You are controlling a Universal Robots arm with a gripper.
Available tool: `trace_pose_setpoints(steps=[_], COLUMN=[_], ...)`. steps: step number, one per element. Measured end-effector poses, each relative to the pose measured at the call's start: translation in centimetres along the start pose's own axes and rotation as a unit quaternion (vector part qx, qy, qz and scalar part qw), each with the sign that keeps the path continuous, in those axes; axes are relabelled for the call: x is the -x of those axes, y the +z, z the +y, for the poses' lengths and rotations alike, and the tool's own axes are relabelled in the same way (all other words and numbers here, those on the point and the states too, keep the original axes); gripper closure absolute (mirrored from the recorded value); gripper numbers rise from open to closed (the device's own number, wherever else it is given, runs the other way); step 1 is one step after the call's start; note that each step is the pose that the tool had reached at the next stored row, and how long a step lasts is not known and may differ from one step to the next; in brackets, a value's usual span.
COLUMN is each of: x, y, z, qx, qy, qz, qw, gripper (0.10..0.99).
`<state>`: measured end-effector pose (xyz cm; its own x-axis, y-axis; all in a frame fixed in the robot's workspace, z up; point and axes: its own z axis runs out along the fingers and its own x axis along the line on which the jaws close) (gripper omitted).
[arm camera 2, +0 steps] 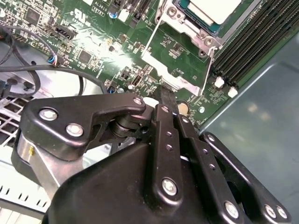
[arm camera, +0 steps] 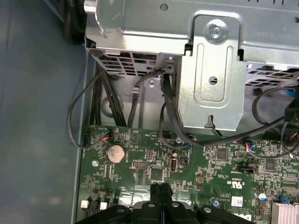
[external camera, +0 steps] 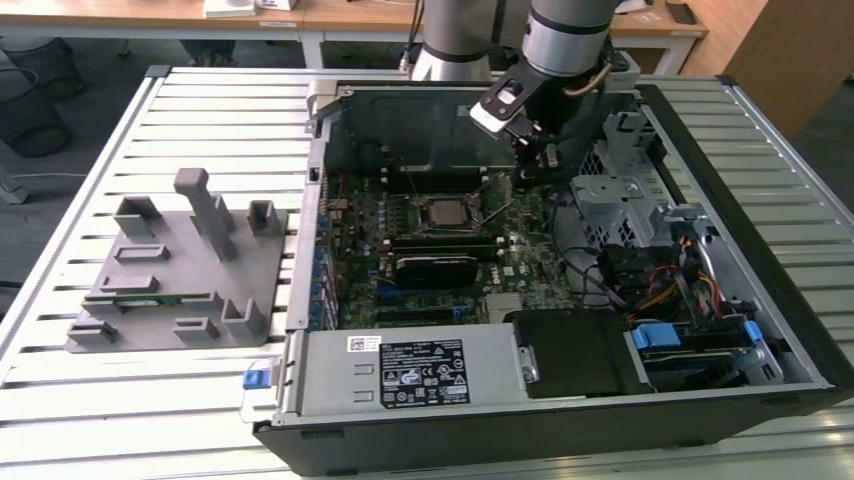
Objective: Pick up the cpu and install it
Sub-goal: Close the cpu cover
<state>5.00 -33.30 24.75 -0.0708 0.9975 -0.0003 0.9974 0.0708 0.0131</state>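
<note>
Hanging inside the open black computer case [external camera: 747, 330], the black two-fingered gripper [external camera: 525, 178] has its fingers pressed together on nothing, with the tips close over the green motherboard [arm camera: 135, 140]. Room is tight: the square metal socket frame [arm camera 2: 191, 30] lies just beside the tips, and the silvery sheet-metal drive cage [arm camera: 210, 84] stands near. The second wrist view shows the small flat square cpu with a pale silvery metal top [arm camera 2: 216, 8] lying in that frame, top upward, edges parallel to it; being square, it has no long axis. The first wrist view adds a round silver coin battery [arm camera: 115, 153].
</note>
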Motion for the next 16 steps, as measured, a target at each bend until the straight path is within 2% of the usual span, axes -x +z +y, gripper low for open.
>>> trace_pose_setpoints(steps=[5,16], x=[0.0,-0.08], y=[0.21,0.21], z=[-0.07,-1.1], qx=[-0.0005,-0.0004], qy=[0.0,0.0], qz=[0.0002,0.001], qw=[1.0,1.0], gripper=[0.98,0.98])
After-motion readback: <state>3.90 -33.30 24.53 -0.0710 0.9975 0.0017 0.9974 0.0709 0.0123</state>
